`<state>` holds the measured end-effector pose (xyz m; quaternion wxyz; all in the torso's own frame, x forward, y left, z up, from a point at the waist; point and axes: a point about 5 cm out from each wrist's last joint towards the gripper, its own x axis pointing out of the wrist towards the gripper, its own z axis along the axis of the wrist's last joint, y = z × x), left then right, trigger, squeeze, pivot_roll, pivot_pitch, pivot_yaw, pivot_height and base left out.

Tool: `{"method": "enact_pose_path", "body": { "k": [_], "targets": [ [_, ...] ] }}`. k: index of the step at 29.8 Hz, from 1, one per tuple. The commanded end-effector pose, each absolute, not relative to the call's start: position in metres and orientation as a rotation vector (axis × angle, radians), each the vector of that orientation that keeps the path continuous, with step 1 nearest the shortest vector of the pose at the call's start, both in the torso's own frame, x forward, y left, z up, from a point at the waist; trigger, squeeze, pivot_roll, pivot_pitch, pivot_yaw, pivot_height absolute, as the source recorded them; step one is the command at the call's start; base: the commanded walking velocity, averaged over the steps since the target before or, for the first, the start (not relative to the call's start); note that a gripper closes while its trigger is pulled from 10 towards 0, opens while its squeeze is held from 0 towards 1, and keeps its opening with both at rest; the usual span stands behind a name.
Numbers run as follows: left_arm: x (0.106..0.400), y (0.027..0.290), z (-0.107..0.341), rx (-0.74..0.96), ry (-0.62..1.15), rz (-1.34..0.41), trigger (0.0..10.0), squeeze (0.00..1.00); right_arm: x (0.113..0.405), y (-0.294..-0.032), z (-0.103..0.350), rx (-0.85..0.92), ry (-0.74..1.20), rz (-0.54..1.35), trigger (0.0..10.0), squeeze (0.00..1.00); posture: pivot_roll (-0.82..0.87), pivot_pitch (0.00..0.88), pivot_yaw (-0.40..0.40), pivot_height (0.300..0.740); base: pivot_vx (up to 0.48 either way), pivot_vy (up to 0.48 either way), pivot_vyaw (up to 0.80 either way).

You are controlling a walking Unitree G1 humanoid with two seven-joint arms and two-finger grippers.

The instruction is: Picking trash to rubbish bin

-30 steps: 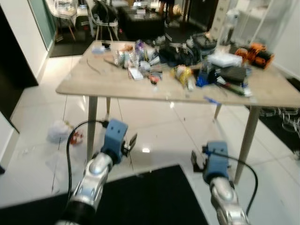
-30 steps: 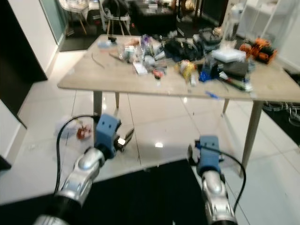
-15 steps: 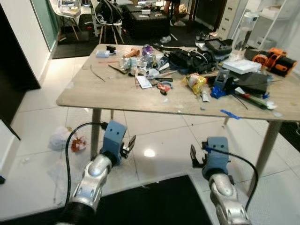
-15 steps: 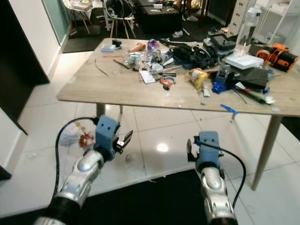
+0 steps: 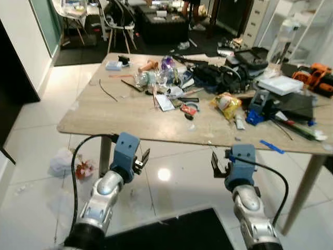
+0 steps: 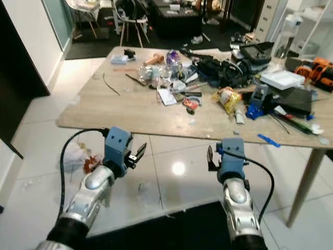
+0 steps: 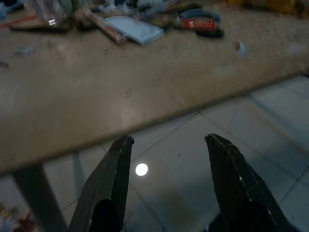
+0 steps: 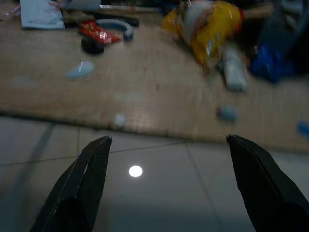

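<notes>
Both tools are held out low before the near edge of the tabletop [image 5: 104, 112], with nothing gripped. The left tool [image 5: 141, 160] is shown with its fingers [image 7: 108, 186] moderately apart; the right tool [image 5: 214, 165] is shown with its fingers [image 8: 79, 188] spread wide. Neither is touching anything, and white floor tiles are seen between the fingers in both wrist views.

Trash is found in two places. Ahead of the right tool, on the tabletop, a yellow snack bag [image 8: 207, 29] lies just beside a small tube [image 8: 232, 67], with a red wrapper [image 8: 99, 33] further toward the left tool's side. Ahead of the left tool, a white card [image 7: 134, 29] is seen among the clutter. On the floor, to the outer side of the left tool and beside a table leg, a crumpled white bag [image 5: 61, 161] rests next to a red scrap [image 5: 83, 169]. No rubbish bin can be made out.

The step in hand is judged to be the approach, with no item yet chosen. It is done well if one piece is selected first; the yellow snack bag appears the nearest reach for the right tool. That tool should be kept above the tabletop edge while being advanced, so that the edge is not struck. Its wide opening may be kept, since the bag is bulky and soft.
</notes>
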<state>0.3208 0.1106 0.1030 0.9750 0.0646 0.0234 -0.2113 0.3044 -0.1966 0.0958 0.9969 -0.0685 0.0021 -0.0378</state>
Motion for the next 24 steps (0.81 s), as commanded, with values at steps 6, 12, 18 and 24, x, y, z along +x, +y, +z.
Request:
{"method": "enact_pose_path", "body": {
  "k": [6, 12, 18, 24],
  "targets": [
    [0.319, 0.111, 0.105, 0.121, 0.039, -0.429, 10.0, 0.0, 0.312, -0.186, 0.127, -0.194, -0.133, 0.054, 10.0, 0.0, -0.13, 0.071, -0.004, 0.74, 0.386, 0.0, 0.0],
    [0.319, 0.107, 0.108, 0.116, 0.027, -0.444, 10.0, 0.0, 0.316, -0.188, 0.132, -0.238, -0.128, 0.05, 10.0, 0.0, -0.14, 0.069, -0.003, 0.74, 0.386, 0.0, 0.0],
    [0.32, 0.105, 0.113, 0.112, 0.009, -0.454, 10.0, 0.0, 0.316, -0.193, 0.131, -0.237, -0.115, 0.022, 10.0, 0.0, -0.14, 0.068, -0.006, 0.74, 0.384, 0.0, 0.0],
    [0.321, 0.104, 0.12, 0.114, -0.011, -0.466, 10.0, 0.0, 0.317, -0.198, 0.133, -0.238, -0.115, 0.013, 10.0, 0.0, -0.13, 0.069, -0.008, 0.74, 0.385, 0.0, 0.0]
  ]
}}
